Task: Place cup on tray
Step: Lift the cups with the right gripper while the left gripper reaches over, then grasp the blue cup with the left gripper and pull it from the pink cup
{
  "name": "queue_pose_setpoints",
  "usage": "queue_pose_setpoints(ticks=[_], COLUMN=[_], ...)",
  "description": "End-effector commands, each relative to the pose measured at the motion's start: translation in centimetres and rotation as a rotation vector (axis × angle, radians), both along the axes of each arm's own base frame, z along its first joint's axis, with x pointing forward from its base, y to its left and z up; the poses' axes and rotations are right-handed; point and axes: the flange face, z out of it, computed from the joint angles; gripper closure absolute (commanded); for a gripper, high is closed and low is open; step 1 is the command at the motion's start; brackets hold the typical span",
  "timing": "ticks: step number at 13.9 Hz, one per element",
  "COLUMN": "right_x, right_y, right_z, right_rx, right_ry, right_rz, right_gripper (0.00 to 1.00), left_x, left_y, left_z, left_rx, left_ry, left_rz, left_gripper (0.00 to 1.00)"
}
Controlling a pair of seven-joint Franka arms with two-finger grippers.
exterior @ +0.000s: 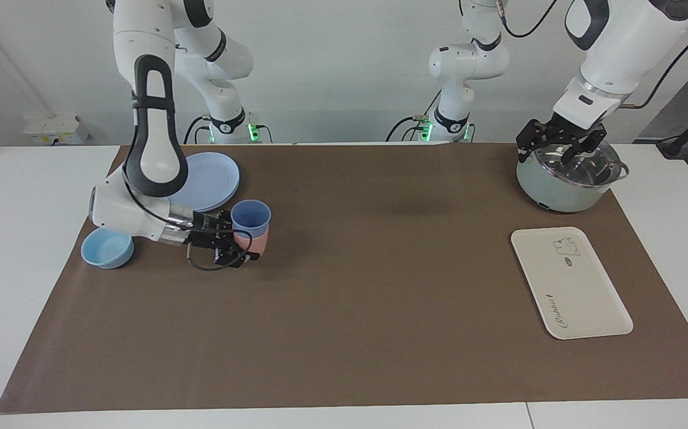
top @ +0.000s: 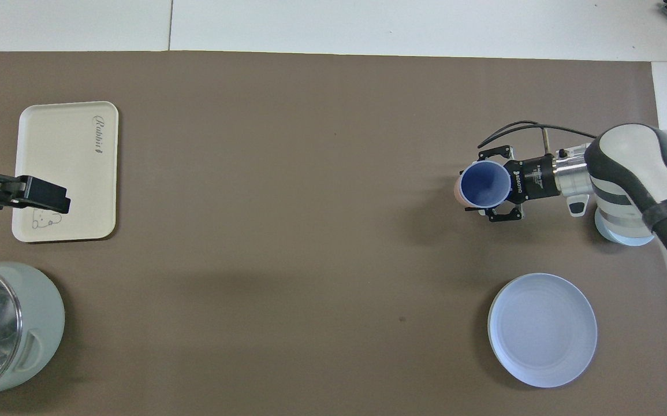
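The blue ribbed cup (exterior: 251, 215) sits nested inside a pink cup (exterior: 252, 240). My right gripper (exterior: 241, 245) is shut on the side of the pink cup and holds the stack a little above the mat, beside the round plate. In the overhead view the blue cup (top: 485, 184) shows from above between the right gripper's fingers (top: 498, 155). The cream tray (exterior: 570, 283) lies flat at the left arm's end of the table and also shows in the overhead view (top: 67, 170). My left gripper (exterior: 561, 146) waits open above the table.
A round blue plate (exterior: 218, 179) lies nearer to the robots than the held cups. A low light-blue bowl (exterior: 107, 249) sits at the right arm's end. A grey pot with a glass lid (exterior: 567, 179) stands nearer to the robots than the tray.
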Motion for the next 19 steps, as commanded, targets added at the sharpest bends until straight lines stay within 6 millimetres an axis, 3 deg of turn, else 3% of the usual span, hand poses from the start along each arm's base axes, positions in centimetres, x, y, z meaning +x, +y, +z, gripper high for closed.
queue_pose_setpoints(ticks=[1,4,6,9,11,12,14,16,19], right_x=[-1.4,-1.6,-1.7,-2.6,-3.1,-3.3,-3.3,-3.3,-3.2], right_y=[3.6,8.5,12.0,16.2,18.1,18.8,19.2,19.4,19.2], right_z=[3.5,6.4,8.0,9.8,10.3,10.4,10.6,10.5,10.5], right_rx=[-0.005,-0.038,-0.047,-0.045,-0.044,-0.045,-0.046,-0.047,-0.048], right_ry=[0.018,0.044,0.058,0.068,0.066,0.058,0.04,0.04,0.039], right_rz=[-0.051,-0.136,-0.182,-0.212,-0.23,-0.238,-0.253,-0.253,-0.271], right_gripper=[1.0,1.0,1.0,1.0,1.0,1.0,1.0,1.0,1.0], left_x=[-0.9,-0.8,-1.4,-2.9,-4.1,-4.3,-4.4,-4.7,-4.8], left_y=[-0.9,-6.4,-12.2,-19.1,-23.7,-25.0,-25.7,-27.1,-29.5], left_z=[0.0,0.6,0.3,-0.4,-0.8,-0.7,-0.6,0.0,-2.0], left_rx=[0.002,-0.089,-0.138,-0.289,-0.38,-0.413,-0.427,-0.49,-0.49], left_ry=[-0.013,-0.063,-0.097,-0.159,-0.205,-0.218,-0.219,-0.229,-0.215], left_rz=[0.038,0.215,0.332,0.522,0.614,0.643,0.65,0.681,0.656], left_gripper=[0.0,0.0,0.0,0.0,0.0,0.0,0.03,0.13,0.37])
